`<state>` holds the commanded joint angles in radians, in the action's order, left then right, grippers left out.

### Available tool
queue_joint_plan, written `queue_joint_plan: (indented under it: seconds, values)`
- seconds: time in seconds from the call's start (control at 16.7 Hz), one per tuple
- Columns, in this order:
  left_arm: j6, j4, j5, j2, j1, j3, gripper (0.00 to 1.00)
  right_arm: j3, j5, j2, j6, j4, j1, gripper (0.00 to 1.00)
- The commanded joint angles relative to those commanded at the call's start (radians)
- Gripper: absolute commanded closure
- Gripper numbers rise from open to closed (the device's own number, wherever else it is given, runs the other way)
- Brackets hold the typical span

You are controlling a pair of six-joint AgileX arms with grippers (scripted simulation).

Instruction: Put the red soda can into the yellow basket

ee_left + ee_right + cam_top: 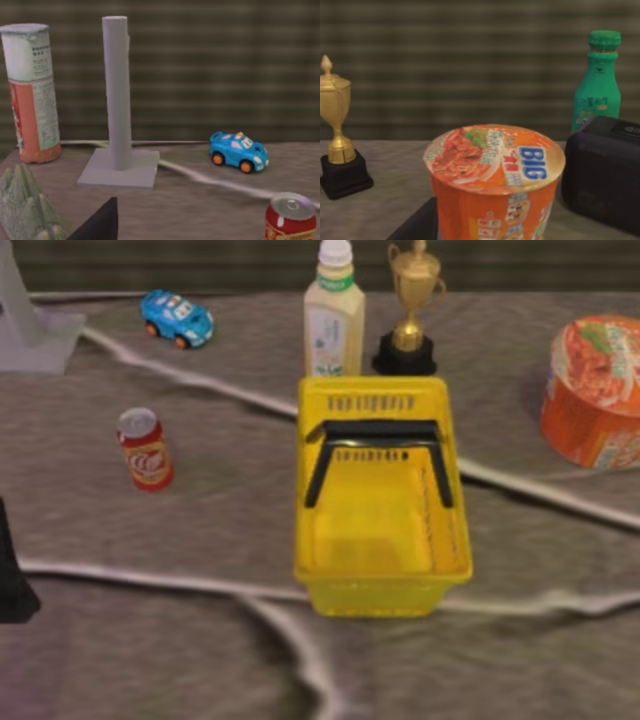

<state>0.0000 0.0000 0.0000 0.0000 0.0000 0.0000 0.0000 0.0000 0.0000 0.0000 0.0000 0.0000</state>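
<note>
Nothing is done yet: your red soda can (146, 449) stands upright on the surface, left of and well apart from the empty yellow basket (381, 583); neither pincer's state can be told.

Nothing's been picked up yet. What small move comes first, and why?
Probably bring the left gripper, parked at the table's left edge, over the red soda can. The can stands upright and untouched on the left side, apart from the yellow basket, which is empty; that arm looks nearest.
</note>
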Motion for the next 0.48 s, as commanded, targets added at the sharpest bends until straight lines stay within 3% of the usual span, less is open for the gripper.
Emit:
queue_joint_plan:
  seconds: [0.24,0.48]
  values:
    - [0.011,-0.024,0.002,0.030,-0.005,0.029,0.00,0.000,0.000,0.000,0.000,0.000,0.000,0.00]
    - [0.074,-0.157,0.005,0.216,-0.027,0.201,0.00,0.000,0.000,0.000,0.000,0.000,0.000,0.00]
